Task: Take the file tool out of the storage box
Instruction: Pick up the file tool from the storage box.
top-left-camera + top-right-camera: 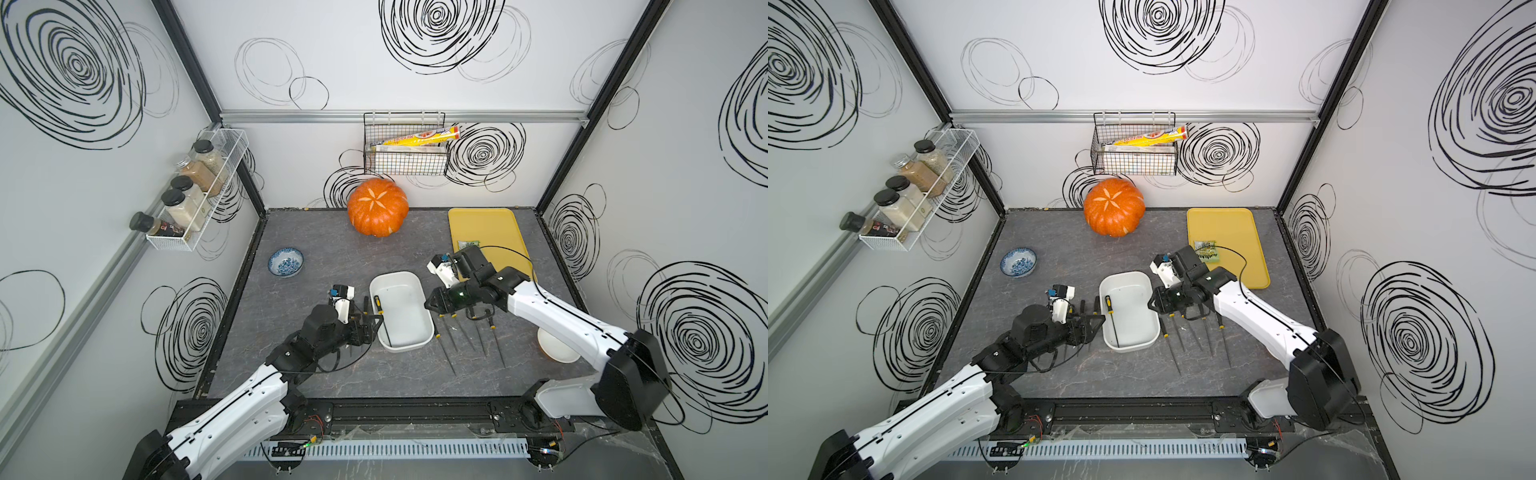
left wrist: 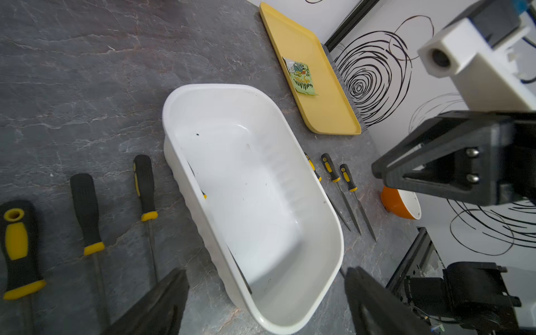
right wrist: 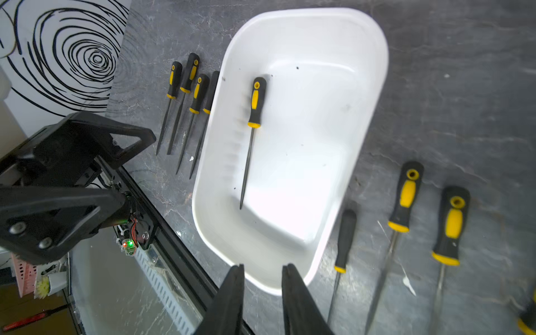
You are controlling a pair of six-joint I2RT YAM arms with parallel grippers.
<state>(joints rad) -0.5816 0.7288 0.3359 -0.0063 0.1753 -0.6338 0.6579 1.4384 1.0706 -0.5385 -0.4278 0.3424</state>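
The white storage box (image 1: 407, 320) (image 1: 1136, 316) stands mid-table. One file tool (image 1: 377, 305) (image 1: 1108, 305), with a black and yellow handle, lies inside along its left wall; the right wrist view shows it whole (image 3: 255, 104). In the left wrist view the box's (image 2: 261, 174) near wall hides most of it. My left gripper (image 1: 370, 324) (image 1: 1094, 322) (image 2: 266, 271) is wide open at the box's left side, empty. My right gripper (image 1: 430, 305) (image 1: 1152, 303) (image 3: 263, 266) hovers at the box's right rim, jaws a little apart with nothing between them.
Several more files lie on the table left of the box (image 3: 188, 87) (image 2: 87, 208) and right of it (image 1: 457, 336) (image 3: 406, 197). An orange pumpkin (image 1: 377, 212) sits at the back, a yellow tray (image 1: 482, 224) back right, a blue bowl (image 1: 296, 254) left, a white bowl (image 1: 552, 353) under the right arm.
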